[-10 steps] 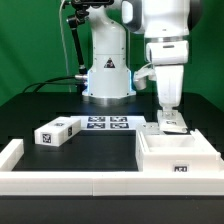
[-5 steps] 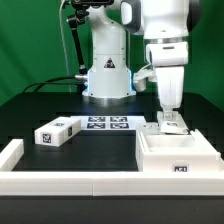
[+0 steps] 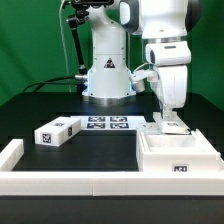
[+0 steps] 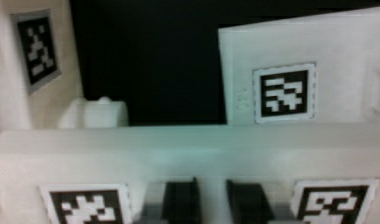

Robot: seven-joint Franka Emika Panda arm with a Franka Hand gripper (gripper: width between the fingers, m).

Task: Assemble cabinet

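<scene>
The end effector hangs straight down in the right half of the exterior view, with its tips at a low white panel of the cabinet. That panel lies just behind the box body, which fills the lower right of the frame. The box body is an open-topped tray of smooth, matte white plastic, square-cornered and thick-walled, with a small black-and-white tag on its front wall.

A small block of the same plastic lies well apart at the middle left. It is oblong and set at an angle, with tags on its faces. Between the two, near the arm's base, the thin flat marker board rests on the black bench. A low white border rail runs along the frame's lower edge and up its left side.

In the wrist view the two dark fingers stand close together with only a narrow pale strip between them, right against a broad white tagged surface. They appear to be pinching that part.
</scene>
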